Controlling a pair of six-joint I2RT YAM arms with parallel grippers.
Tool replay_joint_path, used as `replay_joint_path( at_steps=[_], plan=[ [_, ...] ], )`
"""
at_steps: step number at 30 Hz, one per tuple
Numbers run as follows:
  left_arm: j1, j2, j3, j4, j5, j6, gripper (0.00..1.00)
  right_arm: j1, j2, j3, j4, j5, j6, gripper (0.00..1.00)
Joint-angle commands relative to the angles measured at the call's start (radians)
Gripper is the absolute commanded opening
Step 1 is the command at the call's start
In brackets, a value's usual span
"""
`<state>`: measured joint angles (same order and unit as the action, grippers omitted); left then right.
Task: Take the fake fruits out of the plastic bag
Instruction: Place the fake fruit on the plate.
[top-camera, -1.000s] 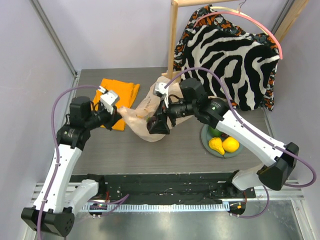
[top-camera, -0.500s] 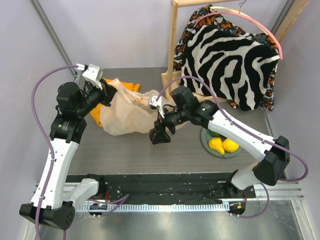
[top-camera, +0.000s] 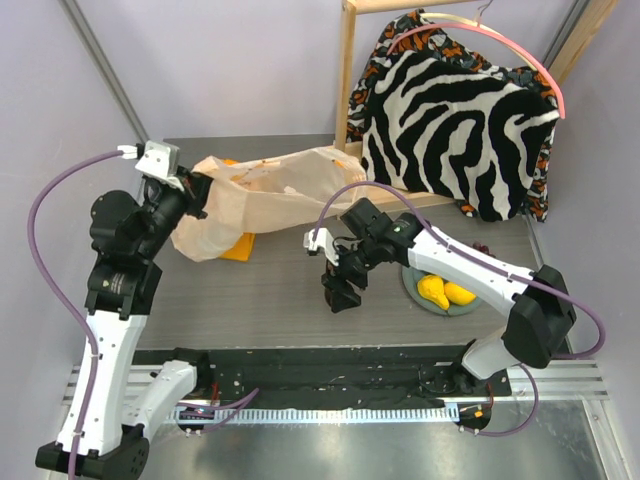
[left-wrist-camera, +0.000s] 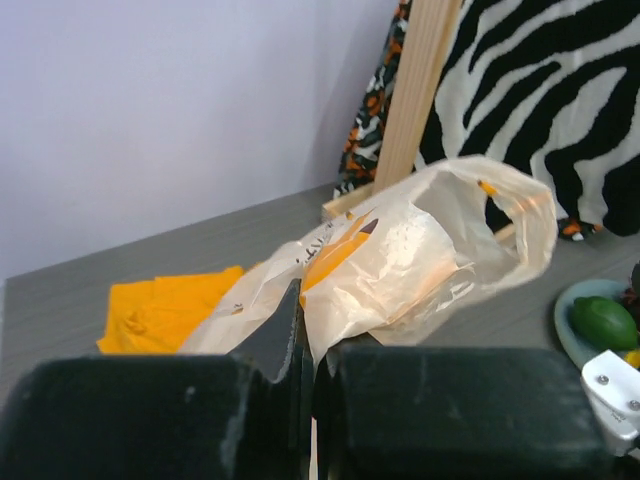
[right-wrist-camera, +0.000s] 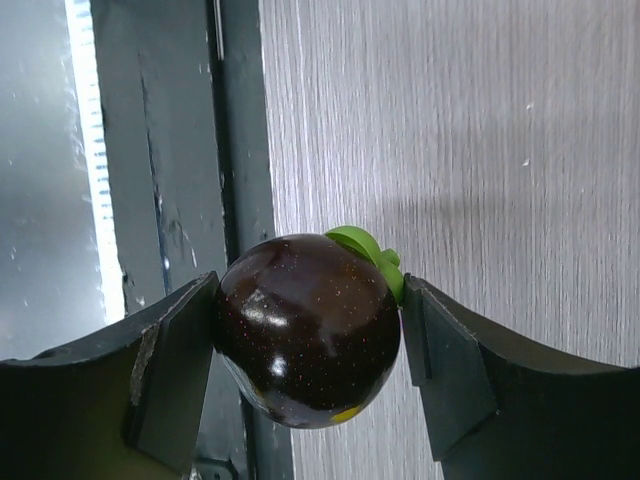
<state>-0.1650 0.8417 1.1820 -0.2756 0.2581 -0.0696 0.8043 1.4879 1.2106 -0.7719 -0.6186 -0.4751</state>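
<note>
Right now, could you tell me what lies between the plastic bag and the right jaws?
Only bare grey tabletop, seen in the top view, separates the plastic bag from the right gripper, its jaws clasping the dark maroon fruit.

**Colours on your surface**

Your bag (top-camera: 270, 190) is translucent beige-white, flecked with small orange marks. The round fruit (right-wrist-camera: 305, 330) is dark maroon, finely speckled, with a bright green cap. You see a yellow pear (top-camera: 432, 290) and a yellow lemon (top-camera: 461, 293) on a grey-green plate (left-wrist-camera: 562, 325), plus a green avocado (left-wrist-camera: 603, 322). The cloth (left-wrist-camera: 165, 310) is plain orange. The garment (top-camera: 460, 110) is black-and-white zebra stripe, edged in an orange-and-black print. The surface (top-camera: 270, 300) is streaked grey.
</note>
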Motion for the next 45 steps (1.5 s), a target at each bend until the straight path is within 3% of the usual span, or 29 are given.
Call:
replay_joint_path(
  at_steps=[1,5,10,14,19,26,34,39,42,45],
  plan=[
    [0.004,0.011,-0.056,0.03,0.067,-0.061,0.0,0.004,-0.06,0.105,-0.162,0.048,-0.12,0.3],
    [0.004,-0.004,-0.085,0.03,0.041,-0.035,0.0,-0.017,-0.125,0.109,-0.342,0.212,-0.243,0.28],
    [0.004,-0.023,-0.12,0.047,0.041,-0.035,0.0,-0.152,-0.207,-0.069,-0.368,0.411,-0.345,0.27],
    [0.004,-0.036,-0.139,0.046,0.044,-0.033,0.0,-0.275,-0.186,-0.123,-0.31,0.488,-0.362,0.25],
    [0.005,-0.036,-0.145,0.035,0.047,-0.03,0.0,-0.327,-0.084,-0.12,-0.169,0.543,-0.339,0.25],
    [0.009,-0.033,-0.134,0.003,0.055,-0.027,0.0,-0.336,0.02,-0.077,-0.069,0.556,-0.292,0.27],
    [0.018,-0.038,-0.136,-0.005,0.067,-0.029,0.0,-0.335,0.054,-0.169,0.002,0.72,-0.342,0.32],
    [0.016,-0.033,-0.139,-0.005,0.081,-0.035,0.0,-0.335,0.046,-0.198,0.005,0.724,-0.342,0.33],
    [0.018,-0.03,-0.139,-0.005,0.086,-0.036,0.0,-0.336,0.043,-0.212,0.005,0.746,-0.339,0.38],
    [0.016,-0.03,-0.145,-0.001,0.089,-0.042,0.0,-0.336,0.043,-0.226,0.002,0.772,-0.33,0.56]
  ],
)
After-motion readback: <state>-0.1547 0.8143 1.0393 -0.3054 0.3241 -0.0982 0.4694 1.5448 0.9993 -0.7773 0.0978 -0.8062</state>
